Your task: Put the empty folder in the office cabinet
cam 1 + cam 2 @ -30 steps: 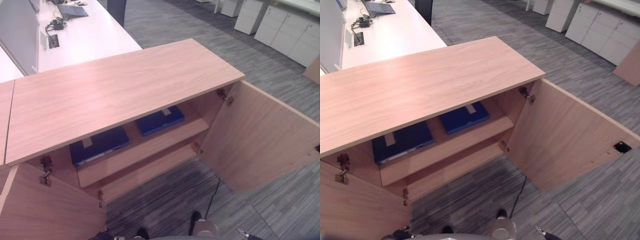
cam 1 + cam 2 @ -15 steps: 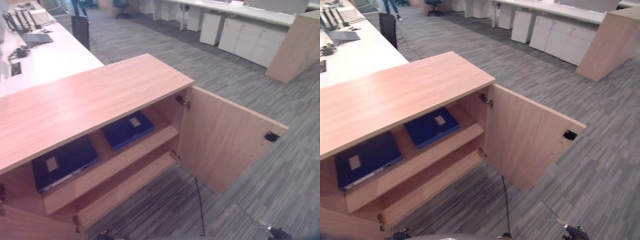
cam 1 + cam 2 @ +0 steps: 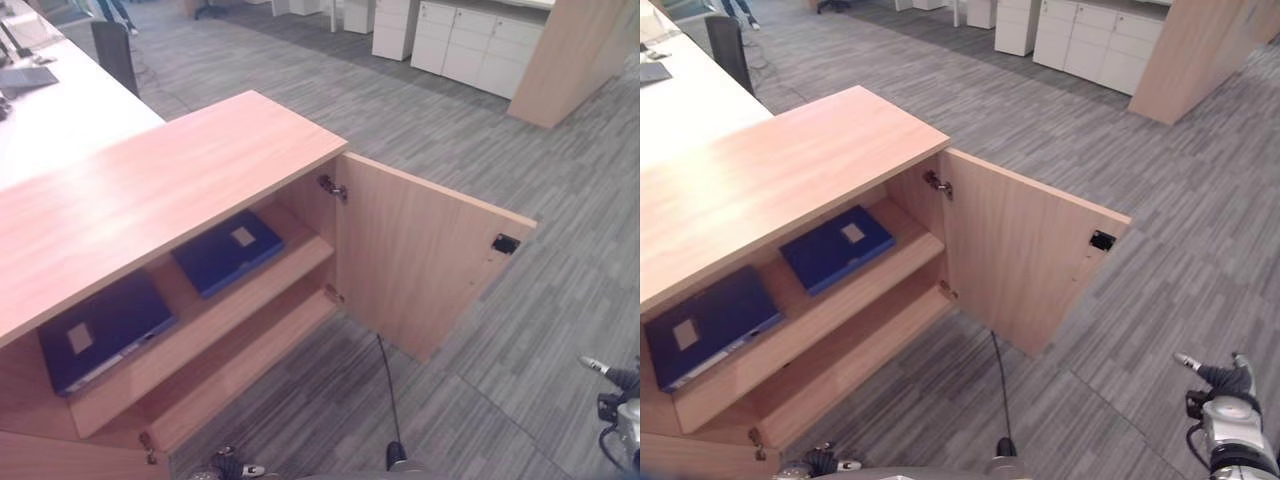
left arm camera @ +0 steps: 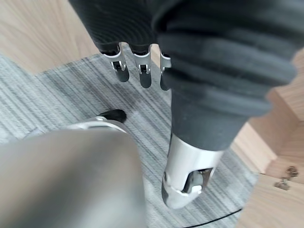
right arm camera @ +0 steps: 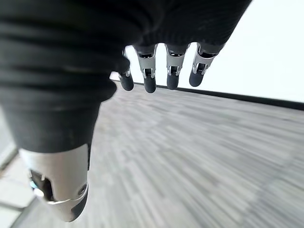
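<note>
blue folder on cabinet shelf, well apart from relaxed, empty right hand

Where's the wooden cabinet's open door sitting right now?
In the left eye view the open wooden door swings out on the cabinet's right side, over the grey carpet, hinged just right of the upper shelf that holds the two dark blue folders.

grey striped carpet across the floor | white desk just behind the wooden unit, a laptop on it (partly cut off) | white drawer units far off | tall wooden panel beside them
</note>
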Controlling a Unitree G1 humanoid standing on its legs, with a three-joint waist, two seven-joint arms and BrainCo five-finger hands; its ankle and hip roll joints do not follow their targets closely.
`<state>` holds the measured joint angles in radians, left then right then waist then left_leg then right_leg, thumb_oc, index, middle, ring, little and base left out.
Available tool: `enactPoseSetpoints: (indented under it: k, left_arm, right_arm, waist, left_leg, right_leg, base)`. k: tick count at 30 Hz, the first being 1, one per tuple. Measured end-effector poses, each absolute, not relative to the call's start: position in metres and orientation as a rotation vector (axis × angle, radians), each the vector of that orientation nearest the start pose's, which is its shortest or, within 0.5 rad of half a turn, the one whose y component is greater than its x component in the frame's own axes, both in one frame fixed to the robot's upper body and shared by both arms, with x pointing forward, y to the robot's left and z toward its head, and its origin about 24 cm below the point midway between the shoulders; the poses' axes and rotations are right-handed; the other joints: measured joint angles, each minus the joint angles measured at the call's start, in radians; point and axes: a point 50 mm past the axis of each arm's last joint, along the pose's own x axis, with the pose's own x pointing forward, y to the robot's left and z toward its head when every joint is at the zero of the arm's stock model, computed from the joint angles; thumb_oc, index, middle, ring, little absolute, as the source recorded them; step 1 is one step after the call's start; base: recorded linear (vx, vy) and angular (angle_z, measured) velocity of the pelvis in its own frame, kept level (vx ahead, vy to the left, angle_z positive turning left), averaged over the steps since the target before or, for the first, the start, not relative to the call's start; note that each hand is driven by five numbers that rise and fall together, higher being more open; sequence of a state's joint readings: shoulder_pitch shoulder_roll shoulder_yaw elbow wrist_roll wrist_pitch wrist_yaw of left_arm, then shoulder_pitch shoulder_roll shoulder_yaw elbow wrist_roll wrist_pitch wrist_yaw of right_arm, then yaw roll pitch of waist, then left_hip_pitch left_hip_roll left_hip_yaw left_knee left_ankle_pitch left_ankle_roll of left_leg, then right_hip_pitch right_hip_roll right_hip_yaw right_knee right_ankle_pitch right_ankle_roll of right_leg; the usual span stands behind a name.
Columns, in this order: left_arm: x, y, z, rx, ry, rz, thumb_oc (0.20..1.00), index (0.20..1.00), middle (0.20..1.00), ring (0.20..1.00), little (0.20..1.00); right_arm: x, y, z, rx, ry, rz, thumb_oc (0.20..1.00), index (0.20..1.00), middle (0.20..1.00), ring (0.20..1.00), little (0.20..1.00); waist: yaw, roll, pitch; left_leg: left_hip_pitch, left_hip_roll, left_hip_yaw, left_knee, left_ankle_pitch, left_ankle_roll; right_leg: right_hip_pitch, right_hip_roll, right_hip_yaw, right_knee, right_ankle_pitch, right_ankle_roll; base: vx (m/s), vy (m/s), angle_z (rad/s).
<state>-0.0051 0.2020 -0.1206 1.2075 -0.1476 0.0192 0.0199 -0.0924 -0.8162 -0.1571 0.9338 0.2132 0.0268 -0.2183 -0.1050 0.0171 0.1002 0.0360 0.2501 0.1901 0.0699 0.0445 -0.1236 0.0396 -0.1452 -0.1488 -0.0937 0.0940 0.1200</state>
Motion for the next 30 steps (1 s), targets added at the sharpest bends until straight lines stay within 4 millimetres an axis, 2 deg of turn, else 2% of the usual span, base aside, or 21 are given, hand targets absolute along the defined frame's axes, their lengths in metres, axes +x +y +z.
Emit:
enactPoseSetpoints:
  k: [1,3,8,13,16,22,27,30]
  left_arm:
    - [0.092,0.222,-0.164,0.139,1.226,0.125,1.0,1.0,1.0,1.0,1.0]
    - [0.094,0.226,-0.162,0.15,1.224,0.131,1.0,1.0,1.0,1.0,1.0]
    - [0.082,0.237,-0.162,0.169,1.258,0.155,1.0,1.0,1.0,1.0,1.0]
    - [0.07,0.241,-0.164,0.195,1.289,0.149,1.0,1.0,1.0,1.0,1.0]
    - [0.07,0.24,-0.164,0.203,1.291,0.138,1.0,1.0,1.0,1.0,1.0]
    - [0.07,0.239,-0.164,0.198,1.293,0.129,1.0,1.0,1.0,1.0,1.0]
    - [0.056,0.24,-0.167,0.194,1.341,0.134,1.0,1.0,1.0,1.0,1.0]
    - [0.055,0.241,-0.167,0.193,1.344,0.137,1.0,1.0,1.0,1.0,1.0]
  right_arm:
    - [0.178,-0.442,0.026,-0.554,0.599,-0.793,1.0,1.0,1.0,1.0,1.0]
    - [0.182,-0.439,0.03,-0.565,0.573,-0.779,1.0,1.0,1.0,1.0,1.0]
    - [0.2,-0.428,0.043,-0.598,0.473,-0.716,1.0,1.0,1.0,1.0,1.0]
    - [0.223,-0.408,0.065,-0.616,0.33,-0.629,1.0,1.0,1.0,1.0,1.0]
    - [0.232,-0.398,0.068,-0.624,0.305,-0.571,1.0,1.0,1.0,1.0,1.0]
    - [0.253,-0.372,0.079,-0.619,0.219,-0.416,1.0,1.0,1.0,1.0,1.0]
    - [0.264,-0.359,0.081,-0.575,0.188,-0.329,1.0,1.0,1.0,1.0,1.0]
    - [0.272,-0.354,0.087,-0.547,0.161,-0.307,1.0,1.0,1.0,1.0,1.0]
  waist:
    - [0.001,0.003,0.001]
    - [-0.001,-0.001,0.004]
    - [0.002,-0.024,-0.014]
    - [0.004,-0.008,-0.033]
    - [0.006,0.002,-0.054]
    - [0.009,0.001,-0.065]
    - [0.009,-0.002,-0.083]
    - [0.013,-0.004,-0.086]
  left_leg:
    - [0.017,-0.001,0.012,-0.043,-0.003,0.0]
    - [0.024,-0.005,0.016,-0.068,-0.024,-0.001]
    - [0.061,-0.037,0.026,-0.134,-0.016,-0.018]
    - [0.089,-0.041,0.043,-0.158,-0.01,-0.021]
    - [0.091,-0.041,0.044,-0.159,-0.01,-0.022]
    - [0.094,-0.042,0.046,-0.16,-0.01,-0.022]
    - [0.094,-0.042,0.046,-0.16,-0.01,-0.022]
    - [0.095,-0.042,0.046,-0.159,-0.009,-0.023]
  right_leg:
    - [-0.005,0.002,0.0,0.001,0.01,0.01]
    - [-0.009,-0.001,-0.002,0.0,0.013,0.018]
    - [-0.01,-0.024,0.012,0.0,0.022,0.03]
    - [-0.008,-0.024,0.025,0.0,0.028,0.029]
    - [-0.007,-0.024,0.025,0.0,0.028,0.03]
    - [-0.004,-0.025,0.026,0.0,0.028,0.03]
    - [-0.003,-0.025,0.027,-0.001,0.028,0.03]
    - [-0.002,-0.025,0.027,-0.001,0.028,0.03]
  base:
    - [0.01,0.028,-0.06]
    - [0.03,0.077,0.0]
    - [0.03,0.076,-0.07]
    - [0.01,0.037,-0.08]
    - [0.0,0.0,0.0]
    - [0.0,0.0,0.0]
    - [0.0,0.0,0.0]
    - [0.0,0.0,0.0]
